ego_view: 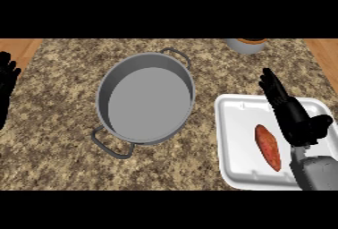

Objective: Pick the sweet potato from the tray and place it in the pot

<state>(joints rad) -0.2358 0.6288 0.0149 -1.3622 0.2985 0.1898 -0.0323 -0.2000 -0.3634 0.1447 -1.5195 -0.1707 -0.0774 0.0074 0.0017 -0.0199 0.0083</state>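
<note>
At the view's left edge the left hand rests open, fingers up, holding nothing and well apart from everything else. Next comes the grey pot, sitting on the speckled counter with its 2 handles pointing up-right and down-left; nothing lies inside it. Behind it, at the top edge, part of a pale container shows.

Further right is the white tray, just beside the pot but not touching it. The sweet potato lies lengthwise in the tray's lower half. Over the tray's right side is the right hand, fingers stretched out nearly straight and pointing away from the robot, thumb off to the right, with nothing in its grasp. It sits beside the sweet potato, to its right, not around it.

My read: this is the approach, with the pick not yet made. The next move calls for shifting the right hand leftward and lower so fingers and thumb straddle the sweet potato across its narrow width, then closing.
</note>
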